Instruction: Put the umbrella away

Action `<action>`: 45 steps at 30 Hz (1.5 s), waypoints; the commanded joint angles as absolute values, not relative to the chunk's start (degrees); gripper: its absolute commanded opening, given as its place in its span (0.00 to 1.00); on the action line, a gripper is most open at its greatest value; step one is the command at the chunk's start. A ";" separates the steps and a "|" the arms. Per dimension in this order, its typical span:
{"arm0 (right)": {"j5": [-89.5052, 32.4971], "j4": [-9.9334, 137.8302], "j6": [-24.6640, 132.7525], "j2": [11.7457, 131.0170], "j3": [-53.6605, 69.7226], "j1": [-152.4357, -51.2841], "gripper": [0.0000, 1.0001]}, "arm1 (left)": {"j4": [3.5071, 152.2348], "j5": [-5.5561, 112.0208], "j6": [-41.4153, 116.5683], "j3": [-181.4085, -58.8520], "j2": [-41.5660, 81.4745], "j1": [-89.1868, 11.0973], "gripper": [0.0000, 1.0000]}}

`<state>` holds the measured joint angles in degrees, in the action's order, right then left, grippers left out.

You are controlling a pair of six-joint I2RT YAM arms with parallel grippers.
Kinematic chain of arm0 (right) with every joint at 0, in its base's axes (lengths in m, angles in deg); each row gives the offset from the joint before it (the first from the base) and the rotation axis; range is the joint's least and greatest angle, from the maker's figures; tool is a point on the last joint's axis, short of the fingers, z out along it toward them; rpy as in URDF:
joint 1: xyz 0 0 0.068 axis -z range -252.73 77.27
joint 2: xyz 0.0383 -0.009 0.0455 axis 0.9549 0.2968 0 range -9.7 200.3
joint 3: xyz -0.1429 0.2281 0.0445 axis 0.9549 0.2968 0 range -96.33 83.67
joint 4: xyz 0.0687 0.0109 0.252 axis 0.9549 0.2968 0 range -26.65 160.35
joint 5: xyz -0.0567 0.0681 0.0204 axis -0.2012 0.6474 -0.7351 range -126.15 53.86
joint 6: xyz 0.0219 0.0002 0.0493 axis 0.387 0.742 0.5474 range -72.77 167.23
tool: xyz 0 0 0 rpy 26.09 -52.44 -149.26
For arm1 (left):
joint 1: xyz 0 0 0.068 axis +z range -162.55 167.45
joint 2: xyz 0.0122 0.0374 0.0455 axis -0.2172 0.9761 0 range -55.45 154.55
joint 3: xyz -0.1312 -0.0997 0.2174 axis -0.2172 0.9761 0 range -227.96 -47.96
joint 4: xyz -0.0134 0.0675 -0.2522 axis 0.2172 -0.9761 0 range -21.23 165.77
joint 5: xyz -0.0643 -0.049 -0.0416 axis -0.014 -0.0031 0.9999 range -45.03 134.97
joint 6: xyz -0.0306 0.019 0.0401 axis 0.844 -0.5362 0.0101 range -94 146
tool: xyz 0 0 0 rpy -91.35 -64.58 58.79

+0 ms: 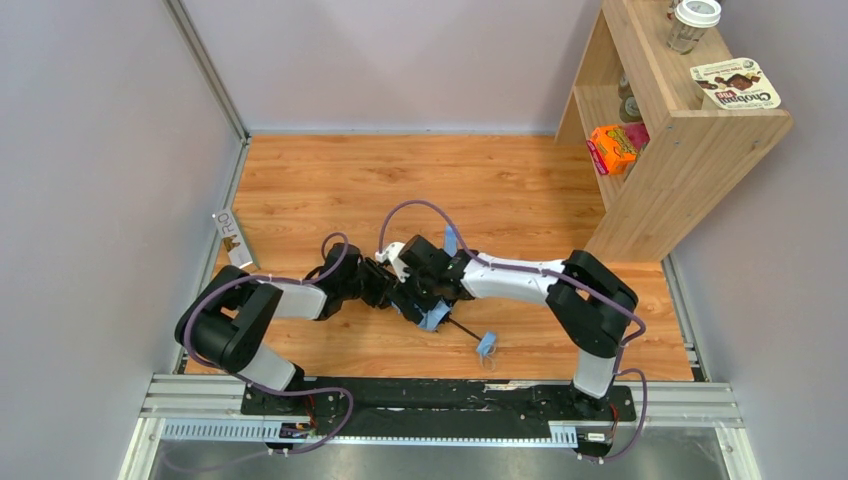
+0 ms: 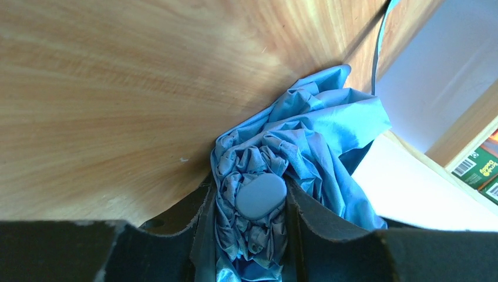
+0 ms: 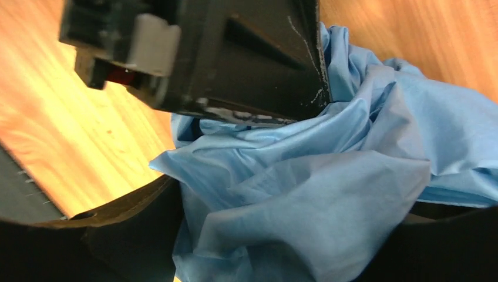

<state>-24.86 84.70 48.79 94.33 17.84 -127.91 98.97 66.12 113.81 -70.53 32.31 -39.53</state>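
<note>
The umbrella lies folded on the wooden floor between both arms, its sky-blue canopy bunched up. Its dark shaft runs to a small blue handle. My left gripper is shut on the bunched fabric; both black fingers press against the folds around a rounded blue cap. My right gripper meets it from the other side. Its jaws stand wide, with loose canopy fabric bulging between them. The left gripper's black body fills the top of the right wrist view.
A wooden shelf unit stands at the back right with an orange box, a yoghurt pack and a lidded cup. A small card leans on the left wall. Grey walls close three sides.
</note>
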 commanded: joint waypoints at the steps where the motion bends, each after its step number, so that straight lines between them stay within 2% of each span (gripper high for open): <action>1: -41.57 84.45 43.72 94.27 18.01 -134.86 0.71 | 89.66 64.12 117.75 -72.30 31.03 -39.71 0.00; 6: -62.92 86.20 41.17 98.75 15.73 -139.17 0.74 | 86.40 66.24 119.59 -72.40 29.72 -39.35 0.00; 10: -66.38 86.12 40.11 101.12 15.73 -139.97 0.70 | 87.45 67.56 120.57 -71.96 29.01 -39.35 0.00; 12: -66.29 86.29 40.37 102.36 15.38 -139.88 0.58 | 88.07 68.35 121.09 -71.78 28.92 -39.35 0.00; 16: -61.65 85.33 41.42 102.63 16.07 -139.36 0.11 | 92.27 68.44 119.87 -70.73 28.57 -39.35 0.00; 17: -59.81 84.98 41.78 102.19 16.43 -138.92 0.02 | 93.16 68.44 119.34 -70.55 28.57 -39.35 0.03; 18: -57.44 84.71 42.13 101.92 16.78 -138.31 0.00 | 93.69 68.35 117.77 -70.29 28.66 -39.35 0.09; 19: -54.89 84.28 42.65 101.31 17.22 -137.43 0.00 | 95.61 68.18 116.97 -69.85 28.75 -39.26 0.23; 20: -51.56 83.92 42.83 100.61 17.65 -136.72 0.00 | 96.94 67.91 115.75 -69.32 28.66 -39.26 0.31; 22: -44.35 82.52 43.10 99.03 19.06 -134.88 0.00 | 102.55 66.86 113.38 -67.31 28.31 -39.18 0.77; 30: -6.05 75.93 49.94 94.72 24.07 -121.79 0.00 | 114.95 67.55 103.44 -64.49 26.46 -37.42 0.78; 34: 11.28 70.66 54.51 95.41 24.60 -115.55 0.00 | 116.01 68.26 101.58 -65.80 27.07 -37.42 0.79; 39: 21.05 64.42 60.93 97.61 23.46 -112.73 0.00 | 116.11 67.91 104.12 -65.98 31.28 -38.29 0.79; 45: 24.23 63.88 62.79 100.86 20.65 -112.81 0.00 | 122.52 69.92 108.08 -68.17 39.28 -39.00 0.79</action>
